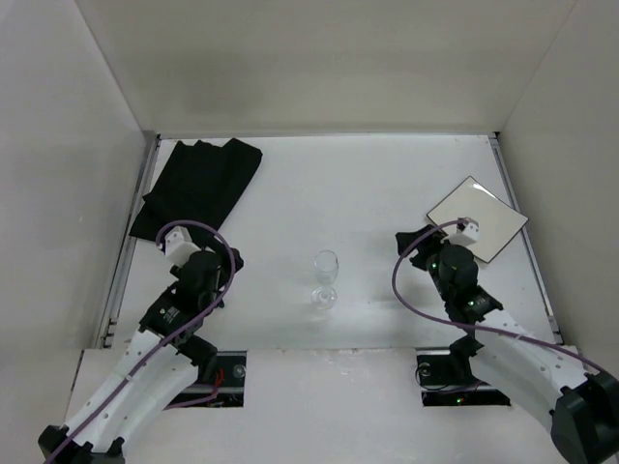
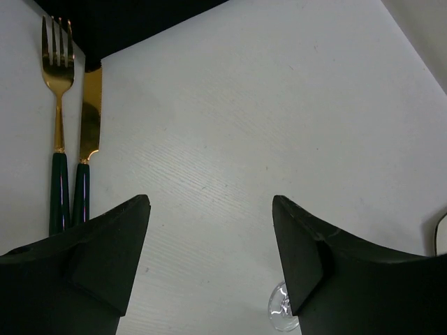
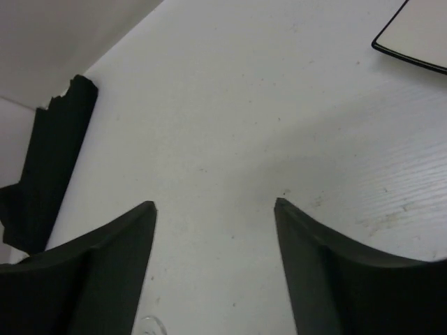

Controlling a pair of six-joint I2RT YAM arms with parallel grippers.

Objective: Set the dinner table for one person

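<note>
The white dinner table point(image 1: 387, 184) fills the middle of the top view; a folded black placemat point(image 1: 198, 184) lies upper left, a square white plate point(image 1: 477, 218) at right, a wine glass point(image 1: 326, 278) upright at centre. The left gripper point(image 2: 211, 202) and right gripper point(image 3: 215, 204) both have fingers spread wide, holding nothing; a gold fork point(image 2: 57, 77) and knife point(image 2: 89, 112) lie side by side at the upper left of the left wrist view

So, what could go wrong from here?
The glass stands upright between the open left gripper and right gripper; a sweep by either could tip it. The fork and knife lie flat at the edge of the cloth, so pulling the cloth may drag them. The plate is thin and lies flat, so it is likely awkward to get under.
</note>
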